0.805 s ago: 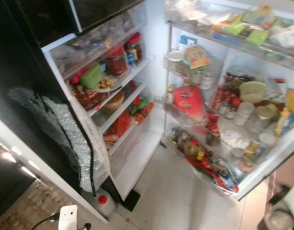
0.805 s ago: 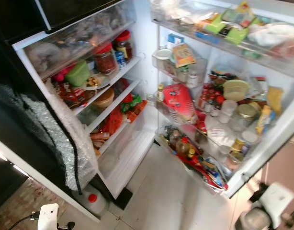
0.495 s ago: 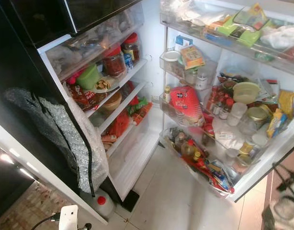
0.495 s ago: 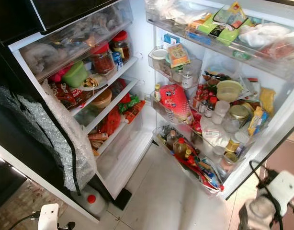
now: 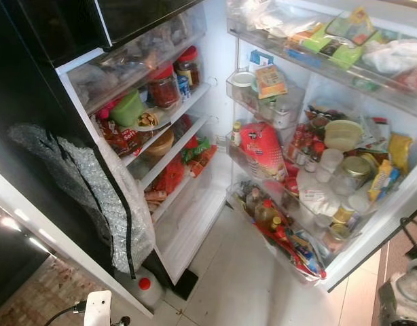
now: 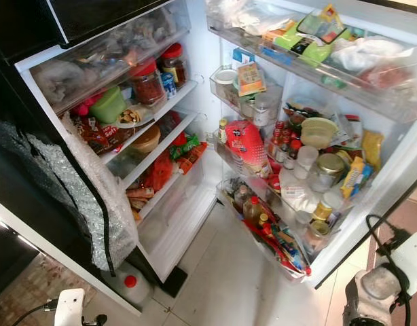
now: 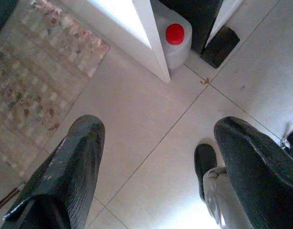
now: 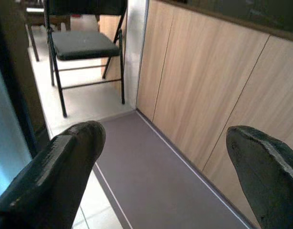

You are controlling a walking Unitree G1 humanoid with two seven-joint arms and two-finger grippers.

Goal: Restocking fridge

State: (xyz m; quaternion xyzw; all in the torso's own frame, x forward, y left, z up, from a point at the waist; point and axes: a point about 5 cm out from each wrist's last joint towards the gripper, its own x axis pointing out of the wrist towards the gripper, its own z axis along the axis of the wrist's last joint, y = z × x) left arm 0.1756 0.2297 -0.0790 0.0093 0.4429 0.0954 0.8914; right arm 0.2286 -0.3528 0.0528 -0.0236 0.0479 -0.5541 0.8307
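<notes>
The fridge [image 5: 215, 170] stands open straight ahead of the robot, its door [image 6: 344, 170] swung out on the right and crowded with goods. The left gripper [image 7: 161, 167] hangs low over the pale tiled floor [image 7: 151, 109] with its two black fingers [image 7: 65, 176] spread wide and holding nothing; beyond them a white jug with a red cap [image 7: 175, 38] sits on the tiles against the foot of the fridge, and a patterned rug [image 7: 36, 81] lies off to one side. The right gripper [image 8: 165, 171] also has its fingers [image 8: 56, 176] wide apart and empty, pointing past a wooden cabinet front [image 8: 208, 86] toward a black folding chair [image 8: 79, 47]. The right arm [image 6: 382, 285] shows at the lower right corner of the head views, just beside the door's outer edge.

Inside the fridge, red-lidded jars [image 5: 166, 85] and a green tub [image 5: 129, 109] stand on the upper shelf, with packets on the shelves below. In the door, a red bag [image 5: 261, 149] leans in the middle rack, bottles [image 5: 266, 212] fill the bottom rack, and green packets [image 5: 334, 37] lie along the top one. A silver bubble-wrap sheet [image 5: 106, 197] hangs at the fridge's left side.
</notes>
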